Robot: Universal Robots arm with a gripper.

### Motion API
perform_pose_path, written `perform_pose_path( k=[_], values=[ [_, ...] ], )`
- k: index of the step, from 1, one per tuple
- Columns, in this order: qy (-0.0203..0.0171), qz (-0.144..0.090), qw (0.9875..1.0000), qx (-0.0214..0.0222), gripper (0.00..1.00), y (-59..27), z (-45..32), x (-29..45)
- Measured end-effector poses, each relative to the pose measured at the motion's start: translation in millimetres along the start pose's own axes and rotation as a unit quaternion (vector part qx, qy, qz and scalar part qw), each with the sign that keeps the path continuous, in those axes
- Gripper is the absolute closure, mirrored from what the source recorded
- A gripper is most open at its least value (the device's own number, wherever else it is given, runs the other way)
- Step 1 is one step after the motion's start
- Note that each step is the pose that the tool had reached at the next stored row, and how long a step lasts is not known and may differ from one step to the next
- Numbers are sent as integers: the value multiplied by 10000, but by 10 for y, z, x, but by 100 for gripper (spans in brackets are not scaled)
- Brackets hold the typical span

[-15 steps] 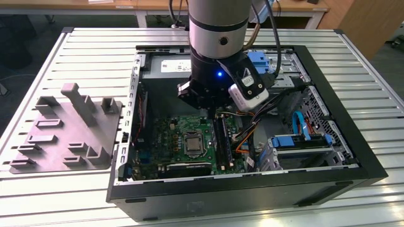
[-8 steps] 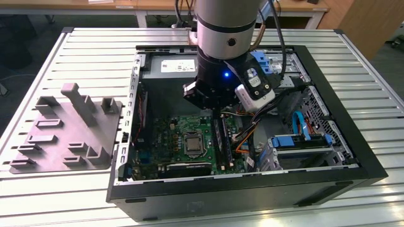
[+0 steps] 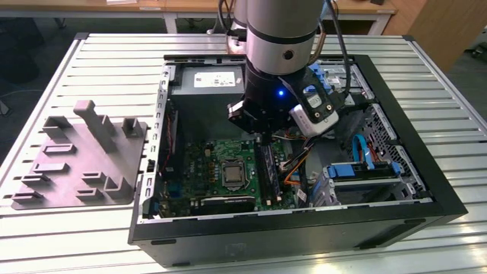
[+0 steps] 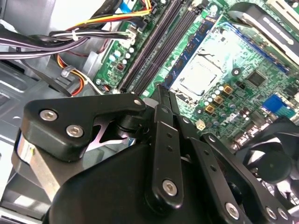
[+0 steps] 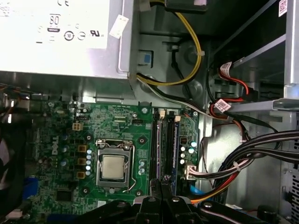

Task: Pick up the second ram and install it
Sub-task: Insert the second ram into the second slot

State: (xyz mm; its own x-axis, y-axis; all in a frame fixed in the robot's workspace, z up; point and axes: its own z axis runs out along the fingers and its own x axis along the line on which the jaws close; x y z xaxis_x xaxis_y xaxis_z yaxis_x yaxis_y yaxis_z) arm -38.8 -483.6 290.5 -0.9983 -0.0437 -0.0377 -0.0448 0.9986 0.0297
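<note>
Ribbed metal slat counter (image 3: 91,240) carries a black PC case (image 3: 304,234) lying open side up. Thick grey cylindrical arm (image 3: 281,34) comes down into it and hides part of the case's middle. Grey plastic tray (image 3: 84,162) with upright pegs sits well apart, at the exterior view's left. Flat silver power supply (image 3: 205,83) at the far wall. Green motherboard (image 3: 205,165) with a square metal CPU socket (image 3: 230,171).

The second ram (image 4: 194,49), a thin dark blue-green strip, is on edge at the slots, running away from the gripper tips. Its near end is hidden by black linkage; whether it is seated at all, and how deep, hard to tell.

Gripper (image 4: 163,89) is black and bolted, fingers (image 4: 161,121) drawn together at the stick's top edge. Pinching or only pressing: cannot tell.

Room is tight: bundled cables (image 5: 252,154) on one side of the slots, the socket on the other. Top of the case is open.
</note>
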Motion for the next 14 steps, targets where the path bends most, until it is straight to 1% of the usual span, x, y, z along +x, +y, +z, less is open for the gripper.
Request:
perform_pose_path(
  k=[8, 14],
  values=[
    [1, 5, 10000, -1, 89, -5, 142, -6],
    [-2, 128, 9999, 5, 89, -7, 211, -5]
  ],
)
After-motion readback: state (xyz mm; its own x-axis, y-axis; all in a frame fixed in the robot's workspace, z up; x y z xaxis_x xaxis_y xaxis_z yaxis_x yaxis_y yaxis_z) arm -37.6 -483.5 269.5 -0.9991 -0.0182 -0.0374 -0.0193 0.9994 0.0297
